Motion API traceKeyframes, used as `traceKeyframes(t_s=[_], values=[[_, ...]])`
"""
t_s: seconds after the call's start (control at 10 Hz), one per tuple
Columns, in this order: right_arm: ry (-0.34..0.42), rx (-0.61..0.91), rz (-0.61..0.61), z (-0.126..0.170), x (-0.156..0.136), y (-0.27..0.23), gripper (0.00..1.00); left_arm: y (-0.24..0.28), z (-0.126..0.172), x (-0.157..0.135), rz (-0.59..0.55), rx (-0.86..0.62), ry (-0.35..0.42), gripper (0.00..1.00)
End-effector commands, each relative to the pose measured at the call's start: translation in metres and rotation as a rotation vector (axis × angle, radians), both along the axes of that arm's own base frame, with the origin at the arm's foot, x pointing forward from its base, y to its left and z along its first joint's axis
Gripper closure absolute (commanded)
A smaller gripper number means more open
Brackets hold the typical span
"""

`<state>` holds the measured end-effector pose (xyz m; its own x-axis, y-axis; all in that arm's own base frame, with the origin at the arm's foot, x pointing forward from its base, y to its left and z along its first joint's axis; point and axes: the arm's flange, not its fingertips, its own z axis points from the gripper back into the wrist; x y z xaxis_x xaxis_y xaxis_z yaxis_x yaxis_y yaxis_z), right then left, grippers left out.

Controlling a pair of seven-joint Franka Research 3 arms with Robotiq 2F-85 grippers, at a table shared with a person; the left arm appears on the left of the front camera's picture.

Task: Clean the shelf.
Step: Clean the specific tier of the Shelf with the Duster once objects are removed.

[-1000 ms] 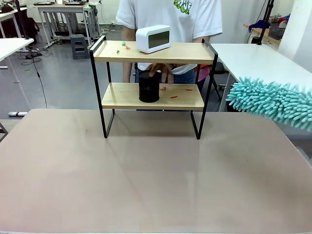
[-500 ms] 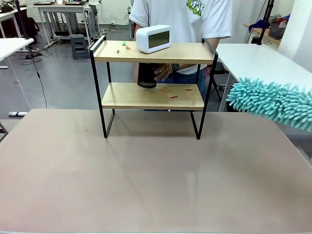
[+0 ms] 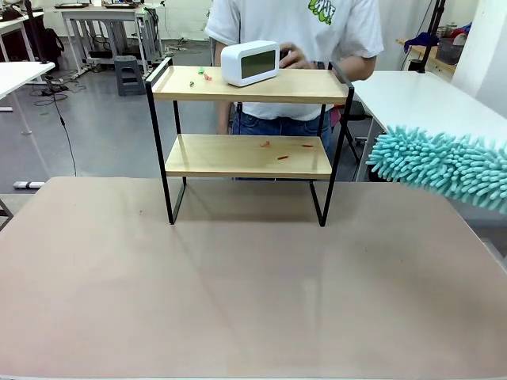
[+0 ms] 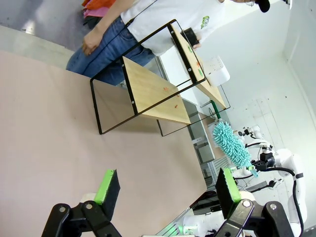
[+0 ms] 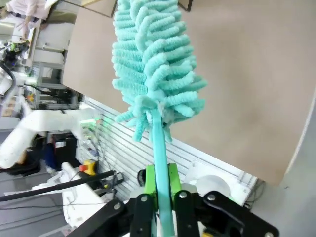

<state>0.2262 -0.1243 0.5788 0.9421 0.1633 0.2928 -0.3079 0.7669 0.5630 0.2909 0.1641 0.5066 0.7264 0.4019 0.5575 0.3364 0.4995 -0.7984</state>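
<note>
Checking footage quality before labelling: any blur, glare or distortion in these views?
Front view: sharp, evenly lit, faint sheen on the table. Left wrist view: rolled, wide-angle, the shelf skewed. Right wrist view: the duster crisp, the room behind it soft.

The duster [image 3: 444, 165] runs off the front view's right edge, its handle cut away. In the right wrist view the top edge crops its tip, and the handle runs between the right gripper's [image 5: 161, 169] jaws and off the bottom edge. The clock [image 3: 249, 62] hides part of the person's hand [image 3: 295, 57]; the dark thing [image 4: 190, 35] it holds is too small to name. So are the orange specks [image 3: 265, 144] and green specks [image 3: 201, 71] on the shelf [image 3: 214, 154].
</note>
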Motion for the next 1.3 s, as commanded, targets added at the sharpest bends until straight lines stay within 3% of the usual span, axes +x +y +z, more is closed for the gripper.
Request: traceKeyframes(t_s=[0.0, 0.1, 0.2, 0.4, 0.5, 0.6, 0.7, 0.8, 1.2], values=[[-0.146, -0.142, 0.060, 0.021, -0.008, 0.047, 0.87, -0.003, 0.000, 0.001, -0.003, -0.009, -0.031, 0.00], [-0.218, -0.207, 0.120, 0.024, -0.008, 0.085, 0.87, -0.003, 0.000, 0.001, -0.003, -0.009, -0.031, 0.00], [-0.237, -0.251, 0.198, 0.019, -0.002, 0.120, 0.87, -0.003, 0.000, 0.001, -0.003, -0.009, -0.031, 0.00], [-0.221, -0.326, 0.287, 0.000, 0.022, 0.175, 0.87, -0.003, 0.000, 0.001, -0.003, -0.009, -0.031, 0.00], [-0.235, -0.310, 0.281, -0.006, 0.032, 0.194, 0.87, -0.003, 0.000, 0.001, -0.003, -0.009, -0.031, 0.00], [-0.177, -0.350, 0.262, -0.002, 0.036, 0.184, 0.87, -0.003, 0.000, 0.001, -0.003, -0.009, -0.031, 0.00], [-0.230, -0.335, 0.314, 0.001, 0.010, 0.190, 0.87, -0.003, 0.000, 0.001, -0.003, -0.009, -0.031, 0.00], [-0.212, -0.344, 0.312, -0.008, 0.022, 0.200, 0.87, -0.003, 0.000, 0.001, -0.003, -0.009, -0.031, 0.00], [-0.291, -0.272, 0.037, -0.013, 0.090, 0.248, 0.87, -0.003, 0.000, 0.001, -0.003, -0.009, -0.031, 0.00]])
